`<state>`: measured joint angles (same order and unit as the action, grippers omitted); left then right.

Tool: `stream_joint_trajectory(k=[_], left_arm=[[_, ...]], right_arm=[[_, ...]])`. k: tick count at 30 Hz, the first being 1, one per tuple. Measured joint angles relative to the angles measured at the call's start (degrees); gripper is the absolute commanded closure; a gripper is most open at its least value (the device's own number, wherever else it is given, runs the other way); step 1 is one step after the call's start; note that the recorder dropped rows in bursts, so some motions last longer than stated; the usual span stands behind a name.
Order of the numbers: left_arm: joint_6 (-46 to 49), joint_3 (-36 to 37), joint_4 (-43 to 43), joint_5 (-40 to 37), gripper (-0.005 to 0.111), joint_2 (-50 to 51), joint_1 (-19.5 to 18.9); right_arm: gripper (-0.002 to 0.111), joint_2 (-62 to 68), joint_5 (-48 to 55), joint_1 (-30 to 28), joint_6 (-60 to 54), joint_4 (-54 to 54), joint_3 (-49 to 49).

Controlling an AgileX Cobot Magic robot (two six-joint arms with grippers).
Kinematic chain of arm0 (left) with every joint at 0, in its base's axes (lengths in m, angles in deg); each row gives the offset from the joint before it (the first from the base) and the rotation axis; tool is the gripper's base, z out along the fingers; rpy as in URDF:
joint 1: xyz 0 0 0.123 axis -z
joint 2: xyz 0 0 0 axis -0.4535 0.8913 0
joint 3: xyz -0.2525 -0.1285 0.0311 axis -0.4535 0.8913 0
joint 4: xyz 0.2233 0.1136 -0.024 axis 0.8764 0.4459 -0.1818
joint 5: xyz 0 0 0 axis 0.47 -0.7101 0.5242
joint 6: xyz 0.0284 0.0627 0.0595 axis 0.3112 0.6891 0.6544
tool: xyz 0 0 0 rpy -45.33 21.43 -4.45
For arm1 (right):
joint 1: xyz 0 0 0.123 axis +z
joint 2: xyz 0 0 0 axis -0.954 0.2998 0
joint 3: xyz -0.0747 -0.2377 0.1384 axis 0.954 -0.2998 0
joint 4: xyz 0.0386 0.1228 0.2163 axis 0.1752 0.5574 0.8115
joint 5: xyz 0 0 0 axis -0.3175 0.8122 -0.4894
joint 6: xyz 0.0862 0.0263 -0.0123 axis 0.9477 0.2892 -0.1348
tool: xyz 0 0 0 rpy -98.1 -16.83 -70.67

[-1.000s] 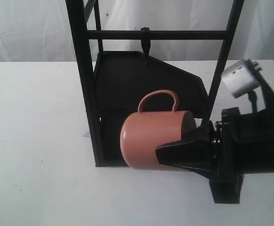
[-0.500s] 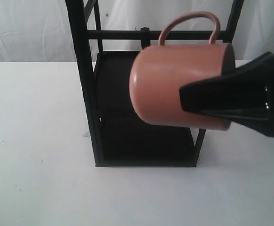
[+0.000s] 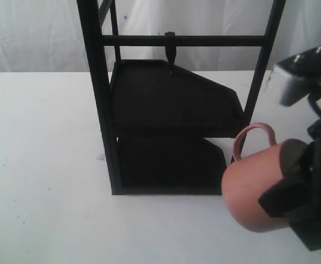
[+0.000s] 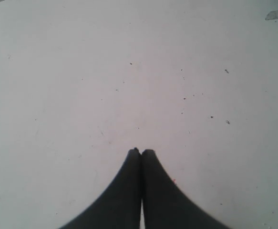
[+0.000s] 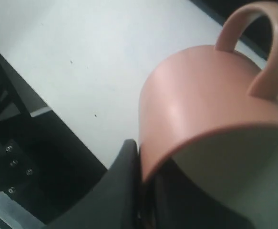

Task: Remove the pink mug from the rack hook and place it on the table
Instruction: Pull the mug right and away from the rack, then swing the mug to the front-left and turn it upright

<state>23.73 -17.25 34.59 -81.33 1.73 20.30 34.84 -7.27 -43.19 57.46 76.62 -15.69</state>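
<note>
The pink mug (image 3: 254, 190) has dropped from crossbar height, where it hung in front of the rack half a second ago, and now sits low and to the right, just past the rack's right front foot and nearer the tabletop's near edge than its far one. It lies tipped on its side, handle up and base toward the rack (image 3: 97, 110); the exterior view does not show whether its lower wall touches the tabletop (image 3: 39, 165). The right pincer (image 5: 144, 187) pinches the mug's rim, one finger outside the wall and one inside the cream interior. The rack hook (image 3: 171, 52) hangs bare under the crossbar (image 3: 215, 40), well apart from the mug. Open white surface runs from the mug to the near edge and spreads wide toward the left edge; the two dark shelves (image 3: 171, 99) crowd the mug's base side. The right arm is cut off by the picture's border and covers most of the mug's mouth. The left pincer (image 4: 141, 152), fingers pressed together, hovers over speckled tabletop and is outside the exterior view.
</note>
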Motion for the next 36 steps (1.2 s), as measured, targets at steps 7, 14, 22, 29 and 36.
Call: stream_joint_trajectory(k=[7, 14, 22, 29, 36], left_arm=[[0.0, 0.0, 0.0, 0.0, 0.107, 0.0, 0.0], [0.0, 0.0, 0.0, 0.0, 0.107, 0.0, 0.0], [0.0, 0.0, 0.0, 0.0, 0.107, 0.0, 0.0], [0.0, 0.0, 0.0, 0.0, 0.107, 0.0, 0.0], [0.0, 0.0, 0.0, 0.0, 0.107, 0.0, 0.0]], right_arm=[[0.108, 6.38, 0.11, 11.59, 6.02, -6.34, 0.02], [0.108, 18.58, 0.11, 23.37, 10.85, -9.61, 3.53], [0.108, 32.09, -1.87, 27.28, 11.72, -12.83, 12.58], [0.108, 37.46, -3.59, 27.28, 14.44, -13.52, 20.56], [0.108, 40.59, -3.61, 27.28, 15.93, -10.11, 23.39]])
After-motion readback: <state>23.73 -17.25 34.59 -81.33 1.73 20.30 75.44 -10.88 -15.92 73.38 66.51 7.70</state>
